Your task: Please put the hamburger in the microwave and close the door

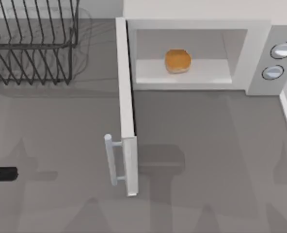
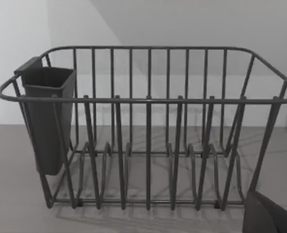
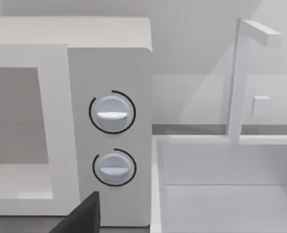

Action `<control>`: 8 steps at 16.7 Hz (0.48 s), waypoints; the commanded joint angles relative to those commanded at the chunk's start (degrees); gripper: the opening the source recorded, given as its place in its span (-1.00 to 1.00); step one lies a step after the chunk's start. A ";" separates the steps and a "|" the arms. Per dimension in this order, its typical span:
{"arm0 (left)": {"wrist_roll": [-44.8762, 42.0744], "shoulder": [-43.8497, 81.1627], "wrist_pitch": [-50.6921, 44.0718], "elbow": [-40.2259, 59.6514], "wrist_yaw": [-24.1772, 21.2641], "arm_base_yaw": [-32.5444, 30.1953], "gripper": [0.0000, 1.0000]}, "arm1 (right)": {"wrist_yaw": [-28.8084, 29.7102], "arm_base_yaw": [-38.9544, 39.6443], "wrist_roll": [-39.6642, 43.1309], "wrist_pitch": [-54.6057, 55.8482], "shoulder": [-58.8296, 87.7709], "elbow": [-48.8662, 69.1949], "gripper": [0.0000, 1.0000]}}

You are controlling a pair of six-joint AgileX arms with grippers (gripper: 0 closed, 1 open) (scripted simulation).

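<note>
Resting inside the microwave point(image 1: 260, 39), hamburger point(image 1: 178, 61); door point(image 1: 126, 111) open

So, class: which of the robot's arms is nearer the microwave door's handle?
Left. Its gripper sits at the table's left edge, level with the handle. The right gripper is out of the top view, beyond the door.

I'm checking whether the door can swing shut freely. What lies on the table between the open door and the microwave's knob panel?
Bare grey table in the top view; the hamburger sits inside the microwave, behind the door's sweep.
</note>
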State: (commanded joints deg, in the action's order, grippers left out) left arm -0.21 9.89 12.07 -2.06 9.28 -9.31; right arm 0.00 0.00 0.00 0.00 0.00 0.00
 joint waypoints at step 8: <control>-0.08 7.36 8.81 -1.50 7.04 -7.04 -1.00 | 0.00 0.00 0.00 0.00 0.00 0.00 1.00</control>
State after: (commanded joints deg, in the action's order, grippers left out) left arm -0.28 17.25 20.89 -3.55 16.32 -16.36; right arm 0.00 0.00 0.00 0.00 0.00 0.00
